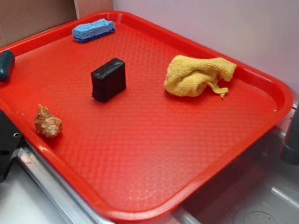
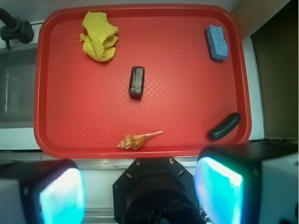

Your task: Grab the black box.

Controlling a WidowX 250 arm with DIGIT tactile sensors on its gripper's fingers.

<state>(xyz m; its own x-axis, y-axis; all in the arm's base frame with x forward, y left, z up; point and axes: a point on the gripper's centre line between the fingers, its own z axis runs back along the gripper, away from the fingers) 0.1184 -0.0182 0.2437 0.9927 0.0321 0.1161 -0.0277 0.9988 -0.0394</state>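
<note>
One black box (image 2: 136,82) is standing at the centre of the red tray (image 2: 187,135), among one yellow cloth (image 2: 99,36), one blue sponge (image 2: 217,42), one shell (image 2: 138,139) and one dark oval object (image 2: 224,126). The gripper (image 2: 140,193) is hovering at the bottom of the wrist frame, fingers spread wide and holding nothing.

End effector (image 2: 140,193) hangs high, fingers spread wide.

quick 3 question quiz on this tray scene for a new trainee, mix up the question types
1. True or false: the black box lies on the yellow cloth.
2. Multiple choice: which item sits nearest the tray's front edge, closest to the gripper? A) blue sponge B) seashell C) yellow cloth
3. Fill in: the dark teal oval object lies near the tray's ___ rim, in the wrist view.

Key: 1 false, they are apart. 2 B. 3 right.
</note>
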